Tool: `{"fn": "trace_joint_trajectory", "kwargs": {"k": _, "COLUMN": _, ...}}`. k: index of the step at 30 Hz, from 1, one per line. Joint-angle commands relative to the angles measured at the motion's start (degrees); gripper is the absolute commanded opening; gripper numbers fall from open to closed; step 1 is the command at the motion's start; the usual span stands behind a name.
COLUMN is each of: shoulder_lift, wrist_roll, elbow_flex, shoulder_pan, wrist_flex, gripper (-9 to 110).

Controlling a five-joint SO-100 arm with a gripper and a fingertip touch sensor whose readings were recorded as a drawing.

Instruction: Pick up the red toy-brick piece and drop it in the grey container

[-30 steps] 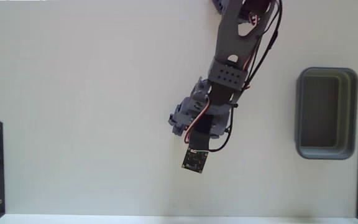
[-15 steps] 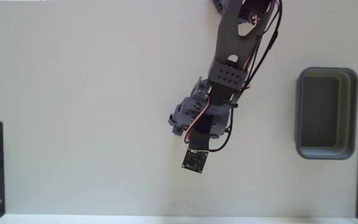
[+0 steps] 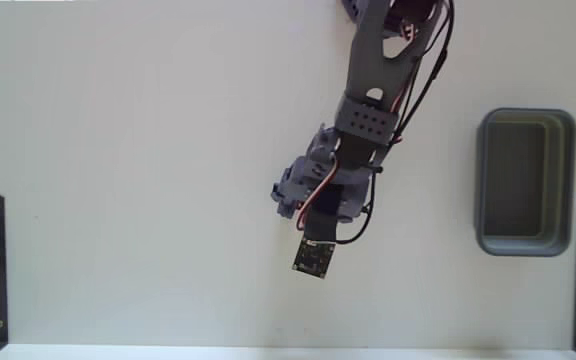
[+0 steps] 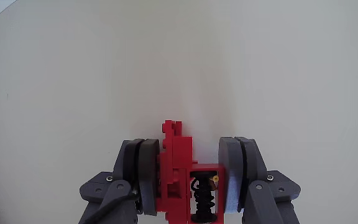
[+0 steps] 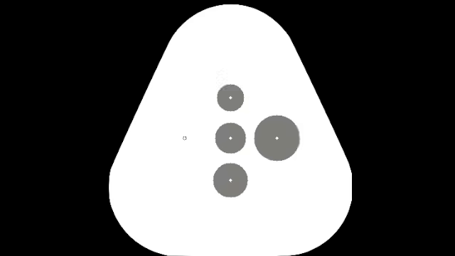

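Nothing has moved since the earlier frames: from my station the arm sits unchanged at mid-frame in the fixed view, well apart from the grey container [image 3: 525, 182] at the right edge. Low in the wrist view, the jaws [image 4: 188, 180] are closed narrow on the red toy-brick piece [image 4: 178, 168], its stepped studded tip poking out ahead over the pale surface [image 4: 73, 74]. I judge it light, rigid and slick plastic, best pinched across its flat sides.
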State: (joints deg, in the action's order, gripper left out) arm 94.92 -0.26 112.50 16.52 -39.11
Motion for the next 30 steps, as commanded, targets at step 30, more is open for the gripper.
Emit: {"fn": "trace_joint_trajectory", "kwargs": {"k": 30, "shoulder_lift": 3.4, "wrist_roll": 0.3, "elbow_flex": -23.2, "shoulder_pan": 0.6, "wrist_flex": -24.3, "gripper": 52}}
